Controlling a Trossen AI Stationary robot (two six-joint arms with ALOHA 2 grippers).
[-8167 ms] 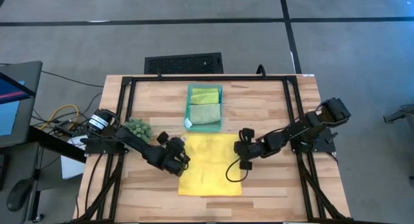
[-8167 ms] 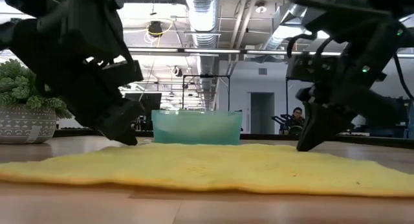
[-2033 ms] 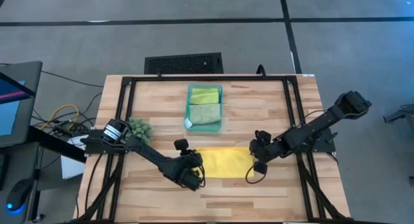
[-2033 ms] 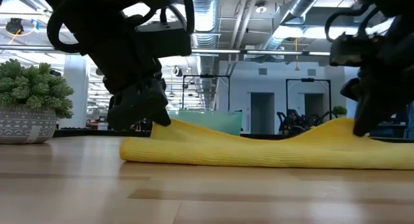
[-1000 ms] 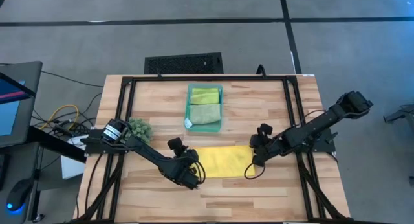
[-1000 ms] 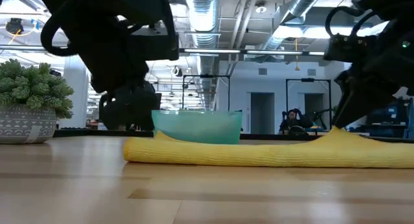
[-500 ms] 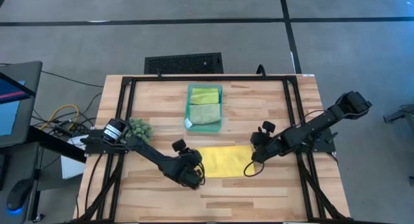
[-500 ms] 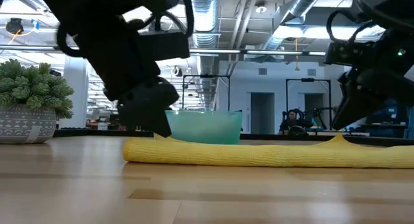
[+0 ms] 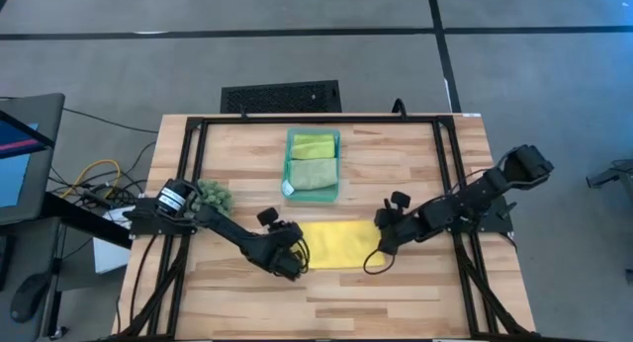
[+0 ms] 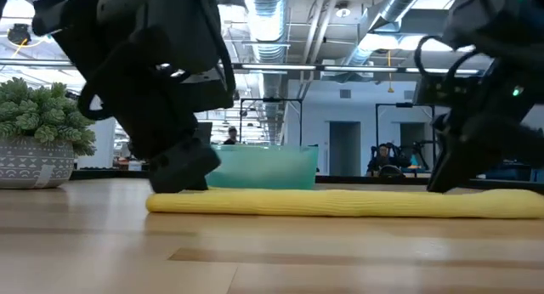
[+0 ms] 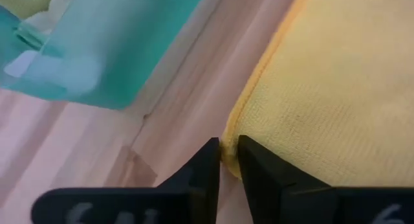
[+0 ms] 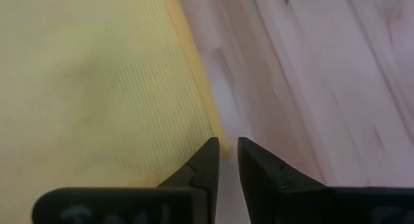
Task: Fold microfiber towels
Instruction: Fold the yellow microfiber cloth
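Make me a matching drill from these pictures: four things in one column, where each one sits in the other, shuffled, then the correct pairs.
Things
1. yellow towel
2. teal tray
3. left gripper
4. potted plant

Places
A. at the table's left edge, beside the left arm
B. at the yellow towel's left end
C. folded flat between the two grippers, near the table's middle
D. behind the yellow towel, holding folded green cloths

Pairs: 1-C, 2-D, 3-B, 4-A
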